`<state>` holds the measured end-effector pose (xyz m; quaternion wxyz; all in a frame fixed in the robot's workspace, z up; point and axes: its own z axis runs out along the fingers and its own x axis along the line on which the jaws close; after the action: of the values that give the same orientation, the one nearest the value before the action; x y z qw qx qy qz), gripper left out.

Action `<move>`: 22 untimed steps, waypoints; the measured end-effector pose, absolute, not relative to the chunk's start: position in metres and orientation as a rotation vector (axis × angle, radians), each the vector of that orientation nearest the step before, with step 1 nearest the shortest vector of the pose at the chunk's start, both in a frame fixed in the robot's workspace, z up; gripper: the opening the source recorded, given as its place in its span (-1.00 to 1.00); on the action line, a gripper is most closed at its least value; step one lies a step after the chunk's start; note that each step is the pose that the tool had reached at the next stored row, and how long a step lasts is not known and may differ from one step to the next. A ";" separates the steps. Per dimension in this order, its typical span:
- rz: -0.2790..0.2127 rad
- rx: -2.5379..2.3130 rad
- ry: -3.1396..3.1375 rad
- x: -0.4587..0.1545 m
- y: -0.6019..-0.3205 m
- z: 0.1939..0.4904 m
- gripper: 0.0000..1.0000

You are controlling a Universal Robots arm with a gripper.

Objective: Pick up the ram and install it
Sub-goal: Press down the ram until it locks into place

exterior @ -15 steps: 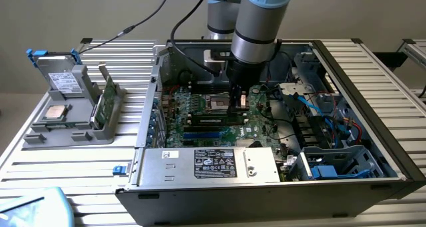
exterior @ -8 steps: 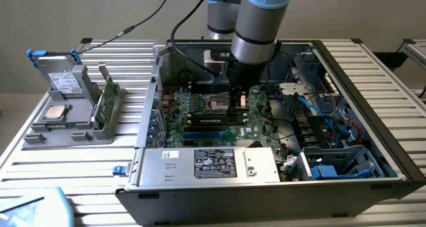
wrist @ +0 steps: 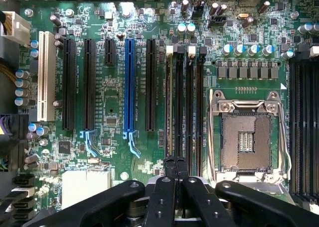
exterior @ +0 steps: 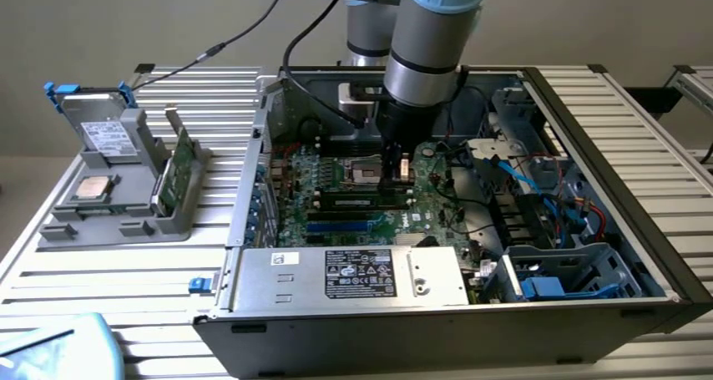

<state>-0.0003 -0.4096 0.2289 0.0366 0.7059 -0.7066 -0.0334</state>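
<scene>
Slatted metal table (exterior: 134, 280) carries, from the exterior view's left, a grey parts tray (exterior: 117, 188), then an open computer case (exterior: 624, 230). Inside, the fingers (wrist: 175, 174), pressed together, press the ram (exterior: 359, 202) into its slot; seating seems underway, needing straight downward pressure.

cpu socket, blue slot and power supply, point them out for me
cpu socket (wrist: 247, 140), wrist view, on the pin field in its middle
blue slot (wrist: 129, 85), wrist view, midway along its length
power supply (exterior: 356, 273), exterior view, on its black label
</scene>
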 end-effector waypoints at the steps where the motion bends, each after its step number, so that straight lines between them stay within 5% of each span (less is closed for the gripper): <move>1: -0.103 2.167 -2.169 -0.001 -0.410 0.230 -0.79; 22: -0.103 2.165 -2.167 -0.032 -0.410 0.237 -0.79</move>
<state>-0.0320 -0.4096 0.2367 0.0382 0.7058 -0.7065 -0.0337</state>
